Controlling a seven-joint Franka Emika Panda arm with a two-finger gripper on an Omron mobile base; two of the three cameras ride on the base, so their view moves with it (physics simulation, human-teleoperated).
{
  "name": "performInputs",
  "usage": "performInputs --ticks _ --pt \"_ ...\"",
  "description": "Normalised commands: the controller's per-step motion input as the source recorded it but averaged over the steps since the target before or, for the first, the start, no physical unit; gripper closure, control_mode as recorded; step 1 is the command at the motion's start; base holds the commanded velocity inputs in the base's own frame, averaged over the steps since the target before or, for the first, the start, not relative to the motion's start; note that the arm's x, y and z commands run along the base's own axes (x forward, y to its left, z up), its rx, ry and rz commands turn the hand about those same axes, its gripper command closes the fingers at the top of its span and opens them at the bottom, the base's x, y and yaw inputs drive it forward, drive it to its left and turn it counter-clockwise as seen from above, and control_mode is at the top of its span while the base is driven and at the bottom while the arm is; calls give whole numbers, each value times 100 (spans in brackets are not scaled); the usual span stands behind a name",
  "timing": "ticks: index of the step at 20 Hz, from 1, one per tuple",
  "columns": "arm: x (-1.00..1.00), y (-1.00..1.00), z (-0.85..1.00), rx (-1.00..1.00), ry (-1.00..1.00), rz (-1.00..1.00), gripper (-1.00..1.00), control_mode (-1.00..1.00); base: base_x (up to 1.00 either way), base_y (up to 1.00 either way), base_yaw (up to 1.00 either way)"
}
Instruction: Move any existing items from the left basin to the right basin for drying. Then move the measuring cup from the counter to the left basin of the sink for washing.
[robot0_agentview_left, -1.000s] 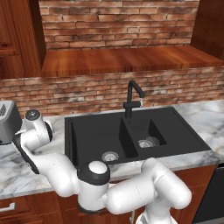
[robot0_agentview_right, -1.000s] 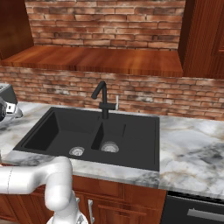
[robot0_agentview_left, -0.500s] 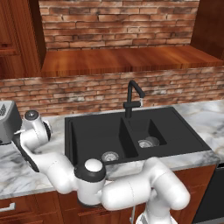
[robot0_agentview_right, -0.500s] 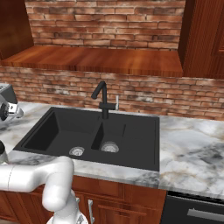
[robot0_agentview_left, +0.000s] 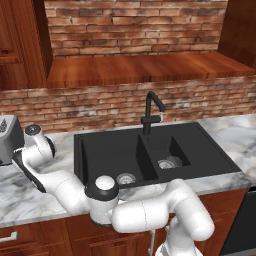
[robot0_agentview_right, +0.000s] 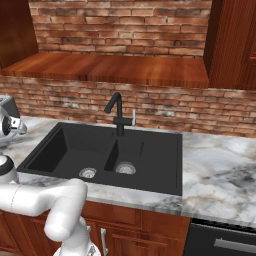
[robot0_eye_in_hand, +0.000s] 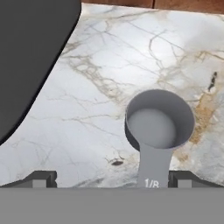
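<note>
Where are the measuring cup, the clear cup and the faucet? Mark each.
measuring cup (robot0_eye_in_hand: 158, 127), hand view, inside of its bowl
clear cup (robot0_agentview_left: 174, 161), left base view, its rim, in the right basin
faucet (robot0_agentview_right: 116, 107), right base view, its curved neck

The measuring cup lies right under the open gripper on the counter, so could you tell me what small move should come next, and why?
Probably lower straight down: the measuring cup rests on the counter with its handle between the open gripper's fingertips, not yet grasped.

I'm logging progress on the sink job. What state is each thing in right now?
gripper: open, over the counter, holding nothing.
measuring cup: upright, empty, on the counter.
clear cup: in the right basin.
left basin: holds just its drain.
faucet: no water running.
</note>
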Motion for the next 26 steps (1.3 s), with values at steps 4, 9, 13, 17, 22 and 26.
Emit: performInputs --ticks 4,9,13,17,22,26 --pt "0 0 -9 0 1 -4 -100 -100 0 0 0" --pt "-6 0 -12 2 1 -6 -100 -100 0 0 0" --pt "-19 -2 -15 4 0 -9 -100 -100 0 0 0" --pt "-4 -1 -12 3 1 -8 -100 -100 0 0 0" --pt "0 -2 -16 2 1 -6 -100 -100 0 0 0" --pt "0 -1 -21 2 1 -2 100 -100 0 0 0"
